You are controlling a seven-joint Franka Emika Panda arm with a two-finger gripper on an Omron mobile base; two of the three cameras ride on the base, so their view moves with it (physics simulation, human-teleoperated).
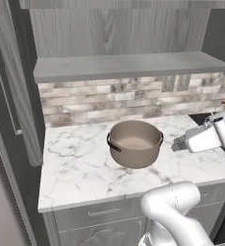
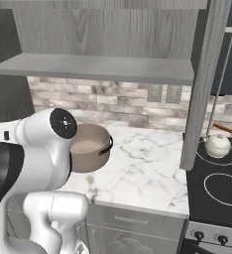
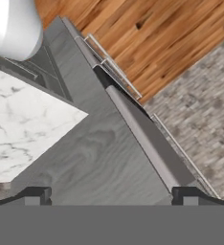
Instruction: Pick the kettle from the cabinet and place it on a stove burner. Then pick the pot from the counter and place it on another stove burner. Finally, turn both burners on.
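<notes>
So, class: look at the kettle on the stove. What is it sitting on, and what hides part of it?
The kettle sits inside a white burner ring on the black cooktop. The open cabinet door covers the ring's left edge; the cooktop under the kettle is hidden.

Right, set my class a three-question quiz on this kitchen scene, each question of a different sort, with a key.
1. True or false: the kettle already stands on a stove burner's neighbour ring on the cooktop.
2. Where is the pot? A) on the marble counter B) on the cabinet shelf C) on the cooktop
3. Fill in: the tool's jaws are ____.

Key: 1 true; 2 A; 3 open
</notes>
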